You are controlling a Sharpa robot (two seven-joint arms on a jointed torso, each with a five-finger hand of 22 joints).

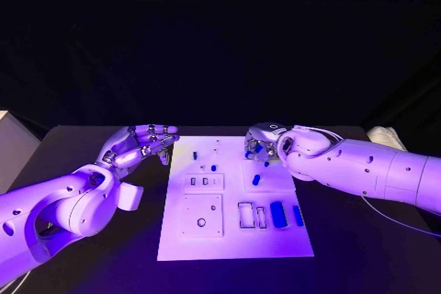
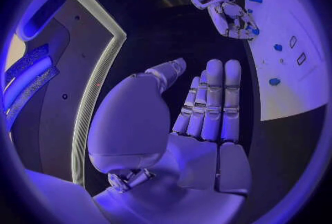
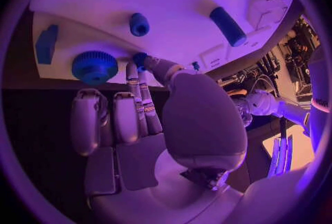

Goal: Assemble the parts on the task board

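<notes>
Fingers point(image 2: 211, 102) of left hand point(image 2: 201, 124) spread, empty — right hand point(image 3: 149, 124) pinching small blue part point(image 3: 140, 59), wrist view.

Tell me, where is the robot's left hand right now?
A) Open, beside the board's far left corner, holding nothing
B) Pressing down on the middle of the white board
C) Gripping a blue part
A: the left hand hovers beside the task board, fingers extended, nothing in it.

You have a black table point(image 1: 83, 147) in front of you. The white task board point(image 1: 234, 236) lies flat on it at the middle, running from near to far. At the table's far right lies a pale folded object point(image 1: 388, 138).
</notes>
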